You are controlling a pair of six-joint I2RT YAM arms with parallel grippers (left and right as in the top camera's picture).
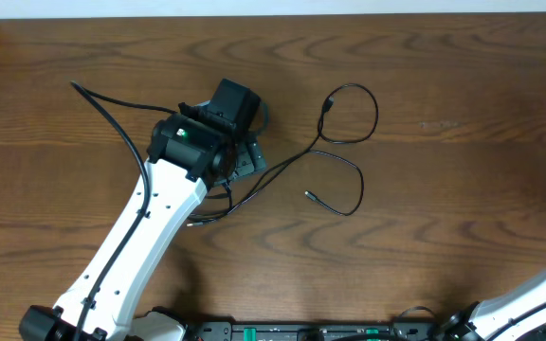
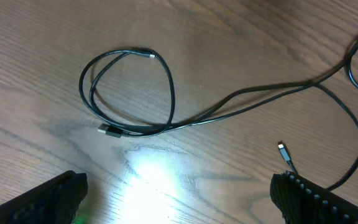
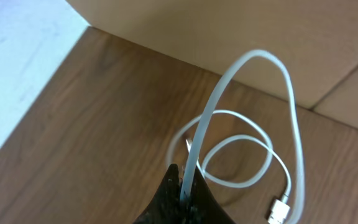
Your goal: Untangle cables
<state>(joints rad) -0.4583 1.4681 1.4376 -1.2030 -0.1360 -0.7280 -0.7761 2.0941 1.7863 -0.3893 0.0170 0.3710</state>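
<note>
Right side first: the right gripper [image 3: 182,186] is clamping tight on the white cable [image 3: 253,55], pinching it just at the fingertips. The rest of that cord is arching up and curling into loose loops beyond the fingers, its plug [image 3: 281,209] dangling low beside them. I am seeing no black cord anywhere in that bundle, so I am reading the white one as already freed. The right arm is sitting off at the near right edge of the overhead view, well apart from the work area. On the left, the left gripper [image 2: 179,186] is hovering with its jaws spread wide and nothing between them, looking down on the black cable [image 2: 172,99]. That cord is lying flat on the wooden table [image 1: 463,218]: a doubled loop nearest the fingers with one plug [image 2: 107,130] at its base, then a paired run trailing away. A second plug [image 2: 282,149] is resting close to the right finger. Farther out, the overhead is showing another open loop at the far end. I am judging the separation done. What I am counting as left is setting the white cable down and, perhaps, straightening the black cord's loops.
</note>
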